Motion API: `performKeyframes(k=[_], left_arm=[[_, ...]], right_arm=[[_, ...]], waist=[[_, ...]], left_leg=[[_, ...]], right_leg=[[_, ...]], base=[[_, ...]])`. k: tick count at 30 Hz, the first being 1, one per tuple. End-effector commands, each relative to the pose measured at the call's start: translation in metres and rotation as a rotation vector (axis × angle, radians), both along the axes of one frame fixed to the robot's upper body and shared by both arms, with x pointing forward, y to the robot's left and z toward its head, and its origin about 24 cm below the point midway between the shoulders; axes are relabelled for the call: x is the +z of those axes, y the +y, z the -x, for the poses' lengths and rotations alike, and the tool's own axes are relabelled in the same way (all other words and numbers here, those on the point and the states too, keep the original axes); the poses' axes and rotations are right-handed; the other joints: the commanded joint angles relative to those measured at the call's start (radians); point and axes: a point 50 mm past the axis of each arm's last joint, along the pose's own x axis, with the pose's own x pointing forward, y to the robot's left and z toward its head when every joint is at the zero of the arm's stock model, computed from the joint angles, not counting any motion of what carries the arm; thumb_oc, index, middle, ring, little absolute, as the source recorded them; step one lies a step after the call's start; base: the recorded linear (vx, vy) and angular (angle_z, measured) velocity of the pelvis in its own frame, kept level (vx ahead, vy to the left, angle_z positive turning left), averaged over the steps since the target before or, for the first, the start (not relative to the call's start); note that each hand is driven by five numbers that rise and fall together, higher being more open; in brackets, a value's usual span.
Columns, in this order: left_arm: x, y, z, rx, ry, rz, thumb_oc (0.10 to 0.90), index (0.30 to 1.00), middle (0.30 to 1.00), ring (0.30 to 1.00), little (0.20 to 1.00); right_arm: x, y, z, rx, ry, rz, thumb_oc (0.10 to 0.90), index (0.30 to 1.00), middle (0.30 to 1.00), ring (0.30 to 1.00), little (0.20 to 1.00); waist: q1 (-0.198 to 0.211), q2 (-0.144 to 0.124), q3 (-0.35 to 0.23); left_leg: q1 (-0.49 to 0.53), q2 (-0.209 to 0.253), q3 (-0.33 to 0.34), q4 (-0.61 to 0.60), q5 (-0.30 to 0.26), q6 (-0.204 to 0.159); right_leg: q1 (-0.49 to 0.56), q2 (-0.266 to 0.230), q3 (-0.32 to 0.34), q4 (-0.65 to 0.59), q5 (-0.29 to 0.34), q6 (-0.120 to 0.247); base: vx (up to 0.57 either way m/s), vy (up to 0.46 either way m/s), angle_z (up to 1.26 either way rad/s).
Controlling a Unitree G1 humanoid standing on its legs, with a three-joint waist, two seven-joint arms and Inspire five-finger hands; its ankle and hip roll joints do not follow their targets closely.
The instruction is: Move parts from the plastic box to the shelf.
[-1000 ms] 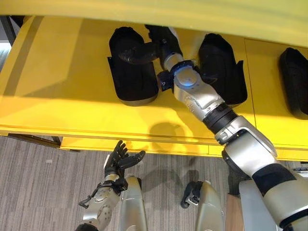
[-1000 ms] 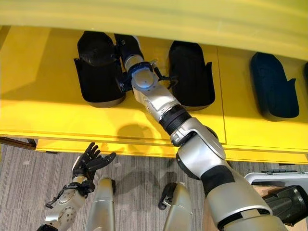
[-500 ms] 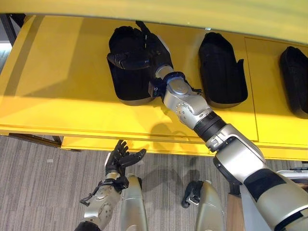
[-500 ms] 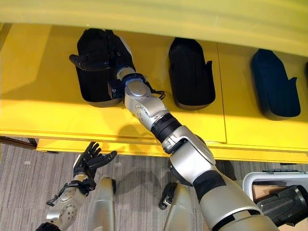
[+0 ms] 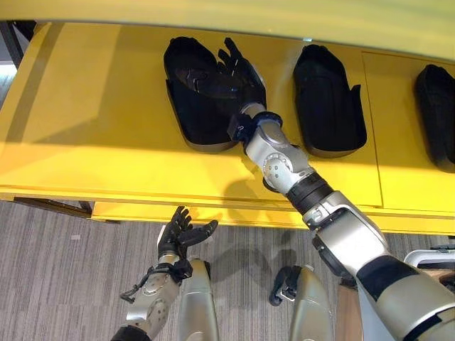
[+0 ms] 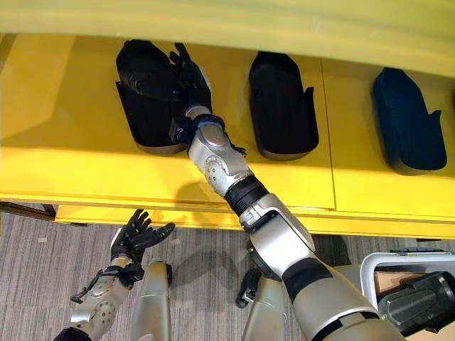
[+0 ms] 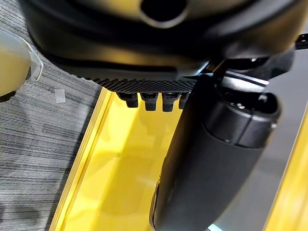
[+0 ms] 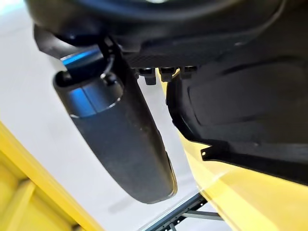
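Three black moulded parts lie in a row on the yellow shelf [image 5: 85, 142]. My right hand [image 5: 236, 71] reaches far over the shelf and rests open, fingers spread, on the right side of the leftmost part [image 5: 192, 114]. In the right wrist view the same part [image 8: 250, 110] shows just past the thumb [image 8: 120, 139]. The middle part [image 5: 328, 99] and the right part [image 5: 435, 117] lie apart from the hand. My left hand [image 5: 181, 234] hangs low in front of the shelf, open and holding nothing.
An upper yellow shelf board [image 5: 284, 21] overhangs the back of the parts. A light-rimmed box [image 6: 366, 273] with a dark part [image 6: 419, 302] in it sits at the lower right. Grey carpet [image 5: 57, 270] lies below the shelf's front edge.
My right hand swung left from the gap between two parts onto the leftmost part and kept its fingers spread. That part has turned slightly. The left hand stays put.
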Motion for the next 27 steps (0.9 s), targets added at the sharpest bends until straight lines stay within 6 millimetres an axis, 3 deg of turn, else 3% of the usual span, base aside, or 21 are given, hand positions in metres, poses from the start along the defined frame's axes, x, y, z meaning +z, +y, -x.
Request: performKeyframes(k=[1,15,27], left_arm=[[0.028,-0.006,-0.013,-0.034,-0.14,-0.004,0.9,1.0,1.0,1.0,1.0],[0.026,-0.007,-0.013,-0.019,-0.132,-0.004,0.9,1.0,1.0,1.0,1.0],[0.026,-0.004,-0.011,-0.001,-0.132,-0.005,0.9,1.0,1.0,1.0,1.0]], right_arm=[[0.067,0.014,0.024,0.087,-0.221,-0.21,0.9,1.0,1.0,1.0,1.0],[0.06,0.028,0.041,0.184,-0.228,-0.291,0.9,1.0,1.0,1.0,1.0],[0.053,0.027,0.04,0.179,-0.212,-0.279,0.9,1.0,1.0,1.0,1.0]], waist=[[0.009,-0.018,-0.001],[0.006,-0.013,0.004],[0.001,-0.013,0.003]], left_leg=[[-0.054,-0.031,-0.011,0.02,0.049,0.071],[-0.06,-0.033,-0.012,0.029,0.047,0.073],[-0.063,-0.033,-0.01,0.026,0.047,0.073]], right_leg=[[0.088,-0.004,0.081,-0.011,-0.031,0.04],[0.08,-0.006,0.085,0.003,-0.04,0.038],[0.07,-0.008,0.09,0.008,-0.04,0.036]], base=[[0.0,0.0,0.0],[0.0,0.0,0.0],[0.0,0.0,0.0]])
